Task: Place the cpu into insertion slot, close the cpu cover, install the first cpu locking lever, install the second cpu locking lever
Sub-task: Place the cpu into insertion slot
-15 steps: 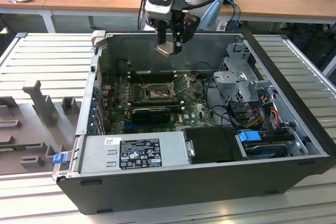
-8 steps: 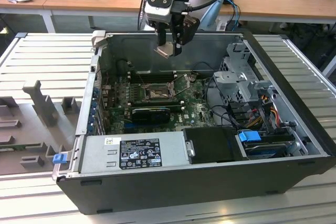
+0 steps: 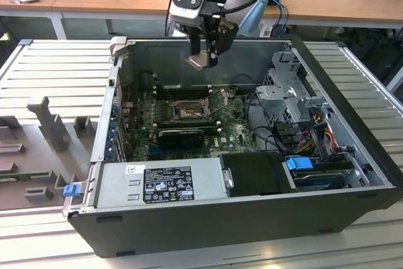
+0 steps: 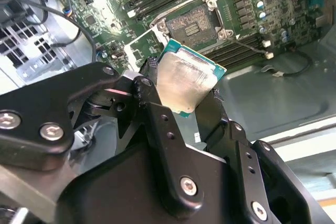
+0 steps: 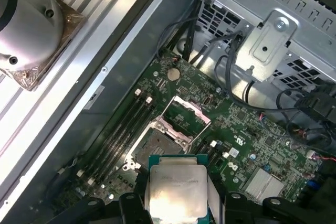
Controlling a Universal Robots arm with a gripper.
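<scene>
While the gripper [image 3: 206, 55] hangs above the far part of the open computer case [image 3: 220, 225], its jaws pinch the cpu [image 4: 184, 80] by two opposite edges, metal top showing in both wrist views [image 5: 176, 192].

Items, from the gripper outward:

- Insertion slot [image 5: 157, 145]: below the cpu and well apart from it; dark, square, grey-rimmed and lying uncovered on the green board. In the exterior view [image 3: 187, 113] it sits about mid-board.
- Cpu cover [image 5: 194, 109]: swung up and back off the socket on its hinged edge, with green board visible through its cut-out.
- Lever [image 4: 247, 43]: a thin metal rod running out from one corner of the rim, across the neighbouring slots.
- Memory slots [image 5: 123, 129]: long, black and in rows just beside the socket.
- Black card [image 3: 182, 135]: on the board, nearer the exterior camera than the socket.
- Drive cage [image 5: 273, 40]: perforated grey metal, to the exterior view's right of the board.
- Cables [image 5: 231, 77]: black, hanging from the cage down to the board, near the cover but not over the socket.
- Power supply [image 3: 160, 181]: a grey labelled box along the near wall.
- Ribbed table [image 3: 56, 67]: under and around the case.
</scene>
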